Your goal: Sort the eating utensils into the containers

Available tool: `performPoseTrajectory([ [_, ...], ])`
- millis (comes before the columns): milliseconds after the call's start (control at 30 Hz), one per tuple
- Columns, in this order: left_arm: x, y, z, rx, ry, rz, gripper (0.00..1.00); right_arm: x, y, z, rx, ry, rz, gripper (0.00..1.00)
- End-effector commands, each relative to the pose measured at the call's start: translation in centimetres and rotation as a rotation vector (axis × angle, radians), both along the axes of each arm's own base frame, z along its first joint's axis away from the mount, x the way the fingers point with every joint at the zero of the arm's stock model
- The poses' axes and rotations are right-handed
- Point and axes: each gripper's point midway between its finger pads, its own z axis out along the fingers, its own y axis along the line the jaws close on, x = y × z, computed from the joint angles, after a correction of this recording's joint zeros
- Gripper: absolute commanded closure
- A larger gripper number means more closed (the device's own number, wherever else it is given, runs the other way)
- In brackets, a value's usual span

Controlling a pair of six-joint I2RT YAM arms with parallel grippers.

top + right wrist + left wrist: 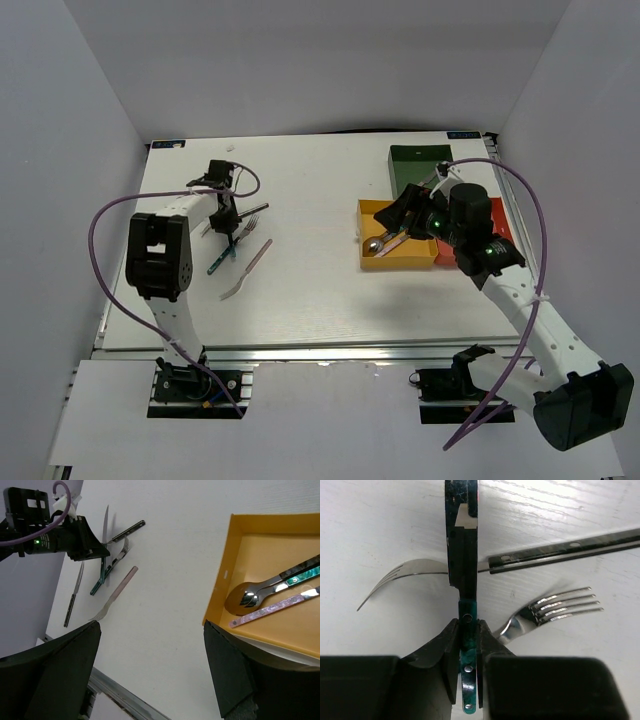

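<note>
Four utensils, by my count, lie loose on the table (320, 290) for you to sort, all in its left half. Seen from above, the pink fork (247, 269) lies nearest the bases, at about 5 o'clock from the left claw (467, 626). Just beyond it the teal-handled fork (221, 260) lies slanting, its tines close to the claw. A black-handled knife (74, 595) lies at the claw's 8 o'clock, and a black-handled fork (560, 552) runs out toward its 2 o'clock. The left claw is pinched narrow on a fifth piece, the teal-handled knife (467, 650), blade pointing away from the wrist. You cannot tell from these views whether it is clear of the table.

At 3 o'clock from the table's middle, the yellow tray (260, 550) holds what looks like three pieces. One spoon (245, 598) shows its bowl plainly, with black, teal and pink handles side by side. Your right claw (151, 630) hangs above that tray, spread wide, gripping nothing. The red tray (503, 220), at the yellow one's 3 o'clock, is mostly hidden by the arm. The dark green tray (415, 165), at its 12 o'clock, shows a utensil partly hidden by the arm. I judge you under halfway: spoons look done, knives and forks remain.
</note>
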Motion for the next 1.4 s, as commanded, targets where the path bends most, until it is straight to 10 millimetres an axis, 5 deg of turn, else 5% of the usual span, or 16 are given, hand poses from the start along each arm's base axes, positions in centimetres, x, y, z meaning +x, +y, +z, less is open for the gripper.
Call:
performPoseTrajectory([
  [0,1.8,-1.6,6.9,-0.045,-0.164,-0.057,1.00,-0.2,1.6,0.8,0.093,-0.040,0.056,0.12],
  [133,0.8,-5.6,11.3,-0.122,-0.260,-0.157,1.00,-0.8,4.4,1.2,0.224,-0.052,0.207,0.11],
  [300,-3.8,-15.4,17.1,-0.446,-0.445,-0.420,1.00,0.4,6.7,1.6,0.321,-0.017,0.213,0.11],
  [367,-5.7,-18.7,17.9,-0.575,-0.503,-0.501,1.00,2.1,7.0,1.2,0.329,0.031,0.130,0.11],
  [567,-8.5,-23.5,20.6,-0.743,-0.580,-0.601,1.00,4.5,9.8,0.8,0.342,0.074,0.103,0.11],
  [900,-9.4,-25.7,18.6,-0.746,-0.513,-0.623,1.00,6.0,13.1,1.1,0.317,0.045,0.143,0.17],
  [1067,-9.7,-26.4,18.6,-0.760,-0.509,-0.634,1.00,7.1,15.2,-0.4,0.266,0.072,0.184,0.24],
  [1133,-9.6,-26.6,18.8,-0.765,-0.509,-0.640,1.00,7.4,16.3,-0.8,0.248,0.077,0.209,0.33],
  [1167,-9.6,-26.7,18.9,-0.765,-0.509,-0.640,1.00,7.5,16.5,-0.9,0.242,0.076,0.215,0.48],
  [1267,-9.5,-26.9,19.3,-0.769,-0.510,-0.646,0.95,8.1,17.1,-1.4,0.215,0.066,0.222,0.67],
  [1300,-9.6,-26.8,19.4,-0.768,-0.512,-0.647,0.90,8.3,17.2,-1.5,0.208,0.062,0.223,0.81],
  [1333,-9.6,-26.8,19.7,-0.769,-0.520,-0.646,0.79,8.6,17.2,-1.5,0.200,0.054,0.215,0.91],
  [1367,-9.5,-26.6,19.9,-0.761,-0.532,-0.638,0.47,8.8,17.0,-1.6,0.184,0.042,0.206,1.00],
])
